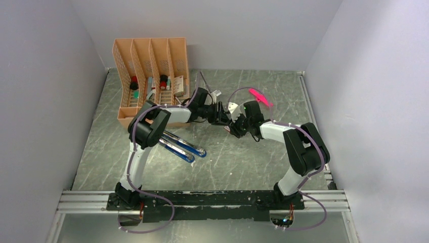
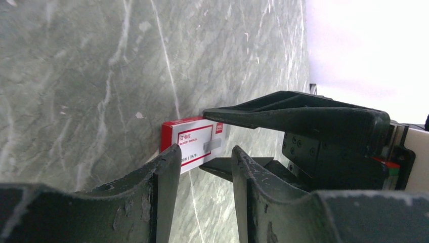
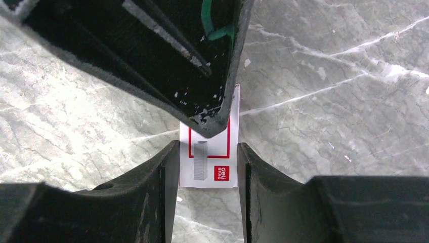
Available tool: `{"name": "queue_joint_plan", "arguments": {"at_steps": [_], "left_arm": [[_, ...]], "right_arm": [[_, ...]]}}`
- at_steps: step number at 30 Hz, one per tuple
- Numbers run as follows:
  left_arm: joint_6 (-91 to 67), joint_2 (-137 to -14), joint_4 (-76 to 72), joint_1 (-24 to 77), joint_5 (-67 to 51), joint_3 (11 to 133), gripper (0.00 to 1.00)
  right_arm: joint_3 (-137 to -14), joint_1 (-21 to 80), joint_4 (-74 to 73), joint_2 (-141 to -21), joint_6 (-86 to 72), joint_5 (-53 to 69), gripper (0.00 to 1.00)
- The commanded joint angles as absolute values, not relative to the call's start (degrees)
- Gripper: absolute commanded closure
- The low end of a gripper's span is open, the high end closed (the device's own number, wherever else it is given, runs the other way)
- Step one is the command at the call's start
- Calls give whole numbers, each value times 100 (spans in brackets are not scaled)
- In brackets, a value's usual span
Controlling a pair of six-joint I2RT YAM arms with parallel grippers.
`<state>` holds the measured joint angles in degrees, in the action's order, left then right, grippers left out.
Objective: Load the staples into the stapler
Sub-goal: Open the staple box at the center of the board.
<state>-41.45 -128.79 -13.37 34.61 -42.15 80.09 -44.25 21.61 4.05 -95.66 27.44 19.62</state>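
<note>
A small red-and-white staple box (image 3: 210,169) hangs above the table. My right gripper (image 3: 208,147) is shut on it, one finger against each long side at the logo end. In the left wrist view the same box (image 2: 189,139) shows with the right fingers (image 2: 293,114) above and below it. My left gripper (image 2: 204,151) stands open just in front of the box; one fingertip covers its red end, and the right gripper's lower finger shows in the gap. The staples themselves are out of view. The blue stapler (image 1: 183,147) lies on the table under the left arm, its two long parts spread apart. Both grippers, left (image 1: 218,115) and right (image 1: 233,124), meet mid-table.
An orange file organiser (image 1: 152,76) holding small items stands at the back left. A bright pink stick (image 1: 260,96) lies behind the right gripper. Grey walls close in both sides. The arms' metal rail (image 1: 202,200) runs along the near edge.
</note>
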Motion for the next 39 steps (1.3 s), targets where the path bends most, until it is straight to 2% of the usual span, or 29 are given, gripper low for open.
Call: {"name": "queue_joint_plan", "arguments": {"at_steps": [1, 25, 39], "left_arm": [[-4167, -12766, -1308, 3375, -3881, 8007, 53], [-4052, -12980, -1170, 3472, -4088, 8340, 53], [-4044, -12935, -1148, 3501, -3985, 8139, 53]], "right_arm": [[-4412, 2162, 211, -9773, 2823, 1777, 71], [-4412, 2171, 176, -9852, 2814, 1789, 71], [-4430, 2177, 163, -9853, 2821, 1788, 71]]}}
